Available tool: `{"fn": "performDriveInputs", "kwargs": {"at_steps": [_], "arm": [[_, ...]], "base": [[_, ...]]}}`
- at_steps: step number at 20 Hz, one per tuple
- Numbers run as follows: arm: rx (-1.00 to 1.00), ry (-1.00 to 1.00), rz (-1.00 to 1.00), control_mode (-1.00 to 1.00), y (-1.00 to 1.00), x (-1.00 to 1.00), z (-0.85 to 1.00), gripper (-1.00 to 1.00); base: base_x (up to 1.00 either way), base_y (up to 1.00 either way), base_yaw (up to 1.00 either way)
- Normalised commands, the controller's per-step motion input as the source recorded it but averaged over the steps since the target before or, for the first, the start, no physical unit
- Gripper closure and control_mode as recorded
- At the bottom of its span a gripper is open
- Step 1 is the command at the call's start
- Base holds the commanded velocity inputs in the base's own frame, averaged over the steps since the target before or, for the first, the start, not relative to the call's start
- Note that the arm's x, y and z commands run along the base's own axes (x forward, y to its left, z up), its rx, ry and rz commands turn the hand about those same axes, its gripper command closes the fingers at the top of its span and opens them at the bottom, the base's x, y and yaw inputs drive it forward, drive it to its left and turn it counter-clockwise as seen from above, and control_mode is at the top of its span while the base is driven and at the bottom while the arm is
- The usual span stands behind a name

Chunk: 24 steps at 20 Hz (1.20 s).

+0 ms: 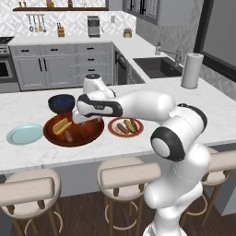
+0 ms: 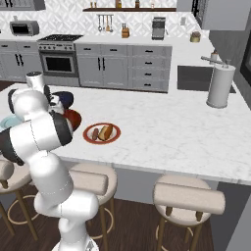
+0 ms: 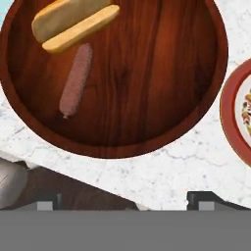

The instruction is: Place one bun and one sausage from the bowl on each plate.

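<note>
Bun (image 3: 73, 23): lies in the wooden bowl (image 3: 147, 98), toward its 11 o'clock rim in the hand view. Split roll, long axis running from 8 o'clock up to 2 o'clock in that view.

Sausage (image 3: 76, 80): just below the bun in the same bowl, close beside it though I cannot tell if they touch. Long axis runs roughly from 7 o'clock to 1 o'clock in the hand view, steeper than the bun's.

Bowl: on the marble counter (image 1: 27, 156), between the two plates; the left base view shows the bun (image 1: 61, 125) and sausage (image 1: 68, 135) in its left half.

Pale blue plate (image 1: 25, 133): at the bowl's 9 o'clock in the left base view, near its rim, with nothing on it. By my reading this plate is the one left to fill.

Red-rimmed plate (image 1: 125, 127): at the bowl's 3 o'clock in the left base view, already carrying one bun and one sausage; its edge (image 3: 230, 112) shows at the right of the hand view.

Claw (image 3: 122, 200): fingers spread wide apart, nothing between them, hanging above the bowl's near rim.

Key relation: both items lie toward 11 o'clock from the claw in the hand view, the sausage the nearer of the two. A grasp would likely want the fingers set across the chosen item's slanted long axis.

Dark blue bowl (image 1: 61, 102): behind the wooden bowl, at its 12 o'clock in the left base view, just beside its rim.
</note>
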Motion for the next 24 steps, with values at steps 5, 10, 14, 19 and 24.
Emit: {"fn": "performDriveInputs", "kwargs": {"at_steps": [5, 10, 14, 19, 24], "arm": [[0.04, 0.00, 0.01, -1.00, 0.99, 0.26, -0.12, -1.00], [0.05, -0.01, 0.02, -1.00, 0.75, 0.60, -0.57, -1.00], [0.01, 0.03, 0.00, -1.00, 0.54, 0.70, -0.50, -1.00], [-0.01, 0.21, 0.00, -1.00, -0.01, -0.13, 0.00, -1.00], [-0.01, 0.32, 0.00, -1.00, -0.11, -0.16, -0.07, -1.00]], "base": [[0.00, 0.00, 0.00], [0.00, 0.00, 0.00], [0.00, 0.00, 0.00], [0.00, 0.00, 0.00], [0.00, 0.00, 0.00]]}}
